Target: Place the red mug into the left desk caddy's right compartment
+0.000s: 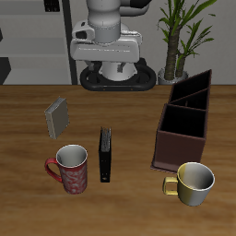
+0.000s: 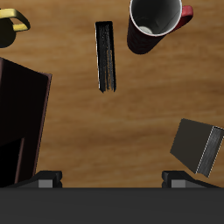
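The red mug (image 1: pixel 70 168) with a white floral pattern stands upright near the table's front edge, its handle pointing away from the black slab. It also shows in the wrist view (image 2: pixel 156 22). The left desk caddy (image 1: pixel 184 124), dark brown and open-topped, stands across the table from the mug; one of its ends shows in the wrist view (image 2: pixel 22 122). Its larger end section (image 1: pixel 186 120) faces the table's front edge and looks empty. My gripper (image 1: pixel 112 66) hangs high over the back of the table, open and empty, with both fingertips (image 2: pixel 51 178) spread wide, far from the mug.
A slim black upright slab (image 1: pixel 107 153) stands between the mug and the caddy. A golden-yellow mug (image 1: pixel 192 182) sits in front of the caddy. A grey ribbed block (image 1: pixel 59 117) stands farther back than the red mug. A potted plant (image 1: pixel 180 37) stands behind the table.
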Controlling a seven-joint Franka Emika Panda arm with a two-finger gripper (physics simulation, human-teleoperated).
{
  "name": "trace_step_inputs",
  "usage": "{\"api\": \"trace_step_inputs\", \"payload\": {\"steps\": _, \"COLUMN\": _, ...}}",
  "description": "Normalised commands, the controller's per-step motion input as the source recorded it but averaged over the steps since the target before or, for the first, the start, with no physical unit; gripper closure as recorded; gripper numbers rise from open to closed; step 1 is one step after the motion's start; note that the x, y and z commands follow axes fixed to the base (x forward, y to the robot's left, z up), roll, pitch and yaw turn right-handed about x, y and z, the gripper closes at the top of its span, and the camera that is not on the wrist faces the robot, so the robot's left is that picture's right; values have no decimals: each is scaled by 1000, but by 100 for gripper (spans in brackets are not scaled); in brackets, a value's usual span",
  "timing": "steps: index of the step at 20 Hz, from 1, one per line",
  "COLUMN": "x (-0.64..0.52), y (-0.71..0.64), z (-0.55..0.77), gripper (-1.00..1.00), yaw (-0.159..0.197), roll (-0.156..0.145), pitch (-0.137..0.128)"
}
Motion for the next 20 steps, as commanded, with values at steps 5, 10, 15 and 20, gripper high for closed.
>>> {"api": "trace_step_inputs", "payload": {"steps": 5, "x": 6, "y": 19, "z": -11, "gripper": -100, "yaw": 0, "roll": 2, "pitch": 3}}
{"api": "trace_step_inputs", "payload": {"steps": 10, "x": 41, "y": 20, "z": -15, "gripper": -100, "yaw": 30, "roll": 15, "pitch": -8}}
{"api": "trace_step_inputs", "payload": {"steps": 15, "x": 133, "y": -97, "z": 104, "gripper": -100, "yaw": 17, "roll": 68, "pitch": -15}}
{"api": "trace_step_inputs", "payload": {"steps": 20, "x": 280, "y": -282, "z": 88, "gripper": -100, "yaw": 57, "roll": -40, "pitch": -2}}
